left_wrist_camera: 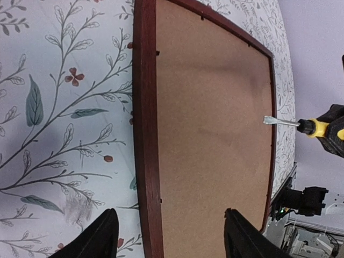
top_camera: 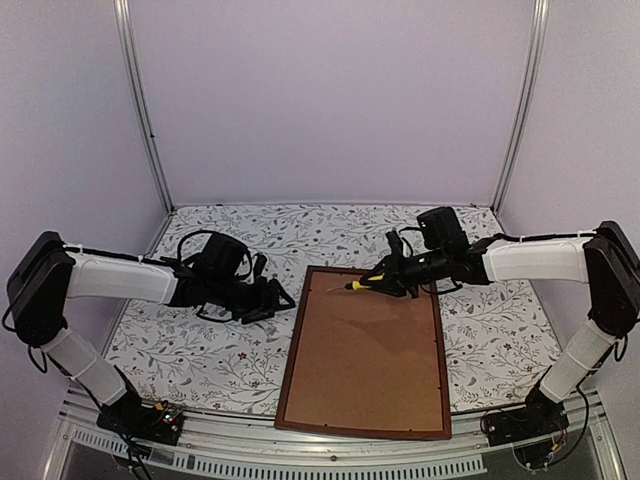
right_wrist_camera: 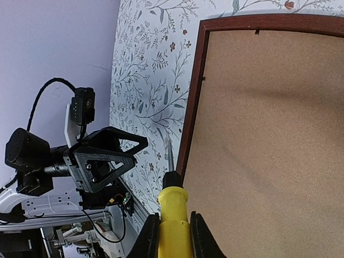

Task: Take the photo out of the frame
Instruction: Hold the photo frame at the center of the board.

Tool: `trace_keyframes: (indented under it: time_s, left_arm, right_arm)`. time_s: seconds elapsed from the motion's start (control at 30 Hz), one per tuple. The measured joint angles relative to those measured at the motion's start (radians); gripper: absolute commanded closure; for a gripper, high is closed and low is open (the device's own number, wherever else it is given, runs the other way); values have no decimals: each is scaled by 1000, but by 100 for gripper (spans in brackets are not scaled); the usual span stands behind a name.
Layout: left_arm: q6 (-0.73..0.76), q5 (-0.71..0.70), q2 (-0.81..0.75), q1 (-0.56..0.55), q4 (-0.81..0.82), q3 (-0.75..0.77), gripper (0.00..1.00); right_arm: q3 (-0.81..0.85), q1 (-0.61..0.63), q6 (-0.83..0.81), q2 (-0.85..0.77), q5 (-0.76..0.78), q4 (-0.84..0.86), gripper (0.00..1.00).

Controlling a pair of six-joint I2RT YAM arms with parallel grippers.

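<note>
Frame (top_camera: 360,431) of dark reddish-brown wood lies flat and face-down on the leaf-patterned table (top_camera: 200,340), toward the near edge, between the two arms. Its plain brown backing board (top_camera: 365,350) faces up and fills the opening. The photo is hidden in every view; only the board shows.

Right gripper (top_camera: 385,280) reaches in from the right over the far end of the frame. Jaws clamped on the yellow handle of a flat-blade screwdriver (top_camera: 362,284). In the right wrist view the fingers (right_wrist_camera: 150,239) sit on either side of the handle, with the blade pointing out ahead. From overhead the blade tip sits above the far-left part of the board, just inside the rail. Possibly touching the board, but the angle is too poor to tell.

Left gripper (top_camera: 280,297) sits just beside the frame's left rail, near the far-left corner. Jaws spread wide and holding nothing. In its own wrist view one finger (left_wrist_camera: 102,236) shows over the tablecloth and the other over the board, with the rail between them. I cannot tell whether either finger touches the wood.
</note>
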Motion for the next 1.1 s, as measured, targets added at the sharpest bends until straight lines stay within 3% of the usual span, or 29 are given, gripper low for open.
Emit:
trace_keyframes:
  time_s: [0.47, 1.1]
  left_arm:
    - [116, -3, 206, 26, -46, 217, 53]
    - [164, 47, 366, 69, -52, 276, 65]
  right_arm:
    - [128, -27, -23, 190, -26, 9, 100]
    - [302, -56, -37, 424, -104, 29, 100]
